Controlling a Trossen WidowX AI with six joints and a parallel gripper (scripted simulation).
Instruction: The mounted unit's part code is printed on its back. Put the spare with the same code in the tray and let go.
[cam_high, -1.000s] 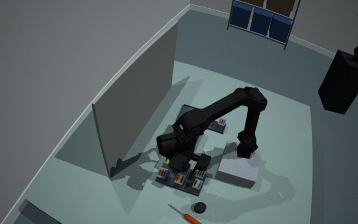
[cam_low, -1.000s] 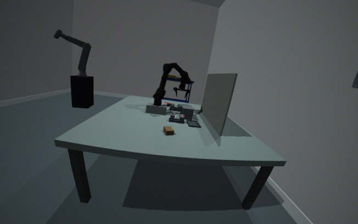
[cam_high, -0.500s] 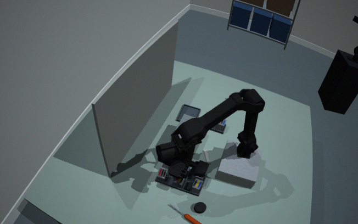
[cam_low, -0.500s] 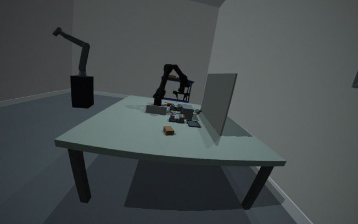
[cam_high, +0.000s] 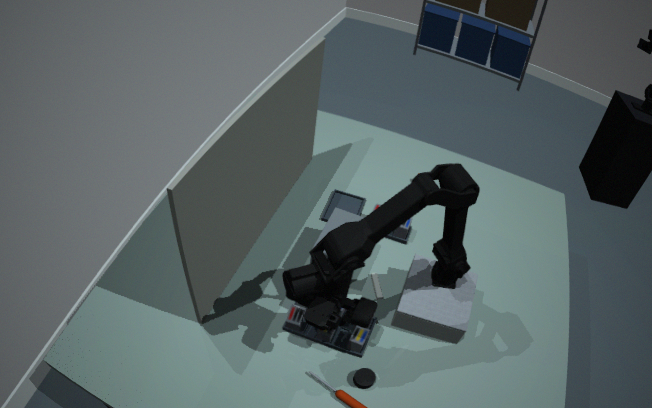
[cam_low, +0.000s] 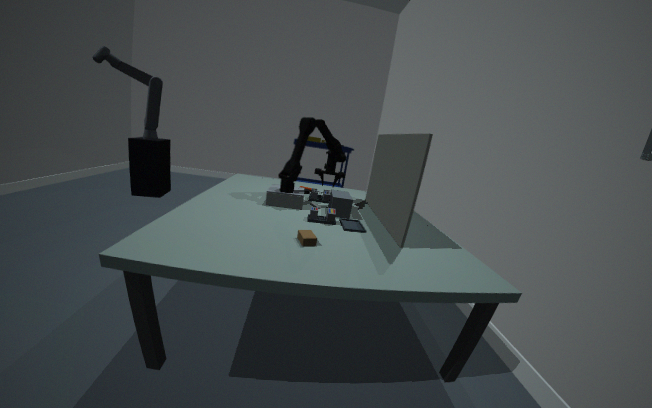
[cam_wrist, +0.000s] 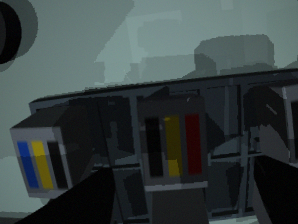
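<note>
My gripper (cam_high: 342, 317) (cam_low: 329, 183) (cam_wrist: 184, 172) is open and empty over the dark spares rack (cam_high: 322, 341) (cam_wrist: 170, 83). Its fingers stand either side of a grey spare with black, yellow and red stripes (cam_wrist: 173, 145), without gripping it. A blue, yellow and black striped spare (cam_wrist: 41, 165) (cam_high: 359, 335) sits at one end. A spare with a red stripe (cam_high: 296, 315) is at the other, cut off in the wrist view (cam_wrist: 293, 125). The mounted grey unit (cam_high: 340, 220) (cam_low: 341, 204) shows no code here. The shallow dark tray (cam_high: 345, 201) (cam_low: 353, 225) is empty.
An upright panel (cam_high: 250, 185) (cam_low: 397, 185) stands beside the unit. A smaller rack (cam_high: 405, 240) (cam_low: 322, 221) holds striped parts near the tray. A black puck (cam_high: 364, 378) (cam_wrist: 7, 32), an orange screwdriver (cam_high: 352, 399) and a brown block (cam_low: 307, 238) lie on the table.
</note>
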